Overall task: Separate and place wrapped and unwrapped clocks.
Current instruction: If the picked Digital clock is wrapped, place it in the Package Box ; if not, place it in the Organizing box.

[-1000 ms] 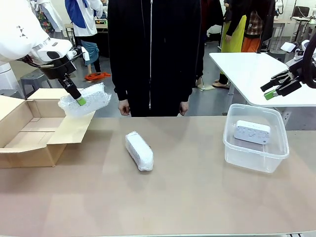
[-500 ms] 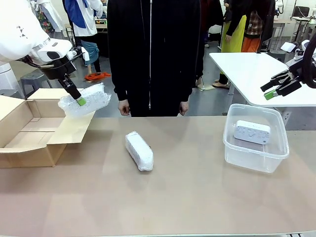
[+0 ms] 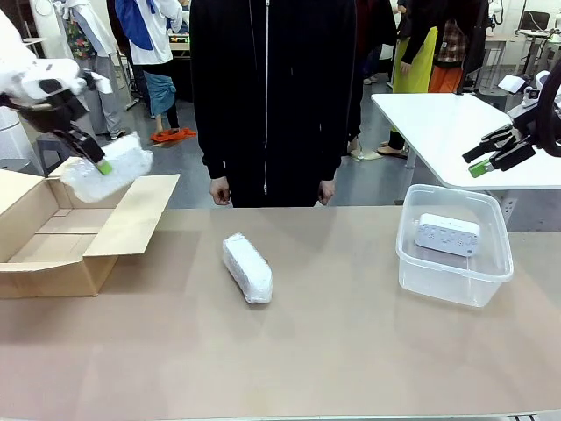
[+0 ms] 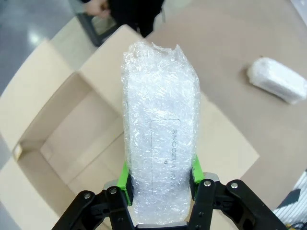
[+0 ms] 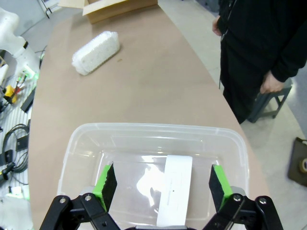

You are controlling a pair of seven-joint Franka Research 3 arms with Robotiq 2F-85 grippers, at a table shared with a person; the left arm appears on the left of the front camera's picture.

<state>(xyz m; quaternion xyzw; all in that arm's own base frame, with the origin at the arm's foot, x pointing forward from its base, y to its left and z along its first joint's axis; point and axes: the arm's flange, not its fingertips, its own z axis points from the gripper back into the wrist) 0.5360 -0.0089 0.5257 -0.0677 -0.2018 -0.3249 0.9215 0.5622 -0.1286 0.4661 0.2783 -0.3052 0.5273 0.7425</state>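
Wrapped clock (image 3: 127,158) moved leftward, pinched between the left gripper (image 4: 160,178) fingers (image 4: 195,168).

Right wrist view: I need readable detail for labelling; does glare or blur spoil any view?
Right wrist view: glare whitens the tub floor beside the bare clock. Left wrist view: wrapped clock sharp, print readable. Front view: same clock slightly smeared.

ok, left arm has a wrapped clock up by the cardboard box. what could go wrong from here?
1. The left gripper pinches only one end of the wrapped clock; most of it sticks out past the pads, so it may slip or pivot.
2. It hangs near the flap of the cardboard box, not clearly over the opening; released here, it could hit the flap and slide out.
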